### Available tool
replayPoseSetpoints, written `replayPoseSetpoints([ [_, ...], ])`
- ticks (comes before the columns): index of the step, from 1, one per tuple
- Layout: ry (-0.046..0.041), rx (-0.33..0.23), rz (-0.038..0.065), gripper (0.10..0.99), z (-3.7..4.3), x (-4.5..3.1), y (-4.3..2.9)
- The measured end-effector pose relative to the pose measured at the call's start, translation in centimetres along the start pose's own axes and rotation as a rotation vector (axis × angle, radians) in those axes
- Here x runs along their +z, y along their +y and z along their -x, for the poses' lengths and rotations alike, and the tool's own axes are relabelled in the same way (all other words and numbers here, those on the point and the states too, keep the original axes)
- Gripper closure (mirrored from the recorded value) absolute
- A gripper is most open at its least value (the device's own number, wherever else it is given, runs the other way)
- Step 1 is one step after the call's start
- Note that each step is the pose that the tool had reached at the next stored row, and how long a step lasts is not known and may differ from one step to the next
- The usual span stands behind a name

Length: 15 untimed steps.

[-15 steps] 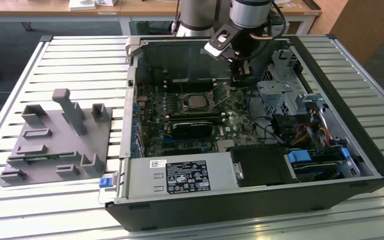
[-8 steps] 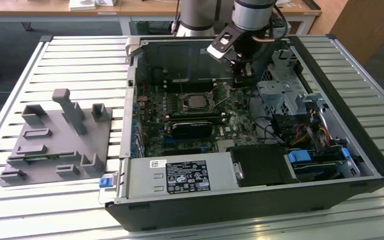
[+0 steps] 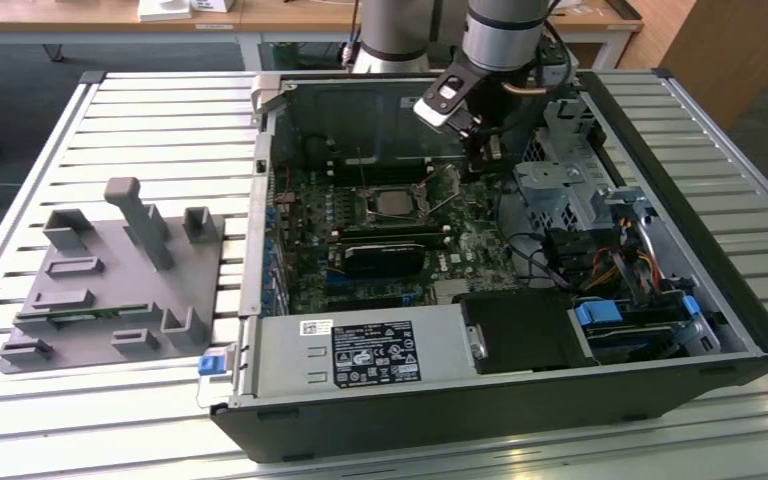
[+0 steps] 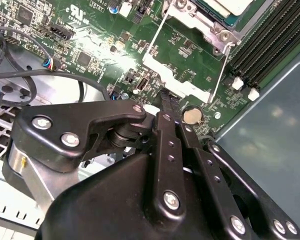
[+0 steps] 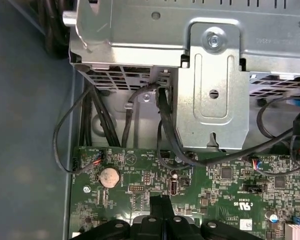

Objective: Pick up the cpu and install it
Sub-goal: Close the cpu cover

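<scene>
The cpu (image 3: 387, 203) lies flat in the socket in the middle of the motherboard, with its shiny grey top up. A corner of the cpu (image 4: 225, 6) also appears in the second wrist view. The socket's metal load plate (image 4: 182, 75) stands swung open on the side toward my gripper, with its wire lever (image 4: 219, 75) raised beside it. My gripper (image 3: 480, 160) hangs inside the case to the exterior view's right of the socket. Its two black fingers are shut together with nothing between them, and the tips (image 4: 165, 97) sit just above the board by the plate's edge. In the first wrist view the gripper (image 5: 160, 201) points at the board near the coin battery (image 5: 109, 177).
A metal drive cage (image 5: 210, 75) with black cables (image 5: 162, 125) stands close beside the gripper. The power supply (image 3: 357, 355) fills the case's near side. A grey fixture (image 3: 117, 270) sits on the slatted table at the exterior view's left. Memory slots (image 4: 270, 40) run beside the socket.
</scene>
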<state>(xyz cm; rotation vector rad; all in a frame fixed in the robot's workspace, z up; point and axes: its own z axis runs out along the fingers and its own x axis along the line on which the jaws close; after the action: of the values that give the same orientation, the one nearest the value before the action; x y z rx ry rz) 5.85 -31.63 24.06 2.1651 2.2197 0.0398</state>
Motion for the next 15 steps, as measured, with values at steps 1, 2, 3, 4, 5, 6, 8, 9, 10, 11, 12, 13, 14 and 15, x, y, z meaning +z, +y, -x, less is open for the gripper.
replayPoseSetpoints([
  [1,0.0000,0.000,0.000,0.980,0.00,0.05,-0.05],
  [2,-0.0001,0.000,0.000,0.980,-0.01,0.09,-0.18],
  [3,0.0000,0.000,0.000,0.980,-0.01,0.11,-0.31],
  [4,0.0001,0.000,0.000,0.980,-0.01,0.13,-0.44],
  [5,-0.0001,0.000,0.000,0.980,-0.01,0.13,-0.55],
  [6,-0.0003,0.000,0.000,0.980,-0.01,0.12,-0.65],
  [8,0.0000,0.000,0.000,0.980,-0.02,0.12,-0.80],
  [9,0.0000,0.000,0.000,0.980,-0.02,0.12,-0.87],
  [10,0.0000,0.000,0.000,0.980,-0.02,0.11,-0.93],
  [11,0.0000,0.000,0.000,0.980,-0.03,0.11,-1.02],
  [12,0.0000,0.000,0.000,0.980,-0.03,0.11,-1.12],
  [13,0.0000,0.000,0.000,0.980,-0.03,0.10,-1.20],
  [14,0.0000,0.000,0.000,0.980,-0.03,0.10,-1.30],
  [15,0.0000,0.000,0.000,0.980,-0.04,0.09,-1.39],
])
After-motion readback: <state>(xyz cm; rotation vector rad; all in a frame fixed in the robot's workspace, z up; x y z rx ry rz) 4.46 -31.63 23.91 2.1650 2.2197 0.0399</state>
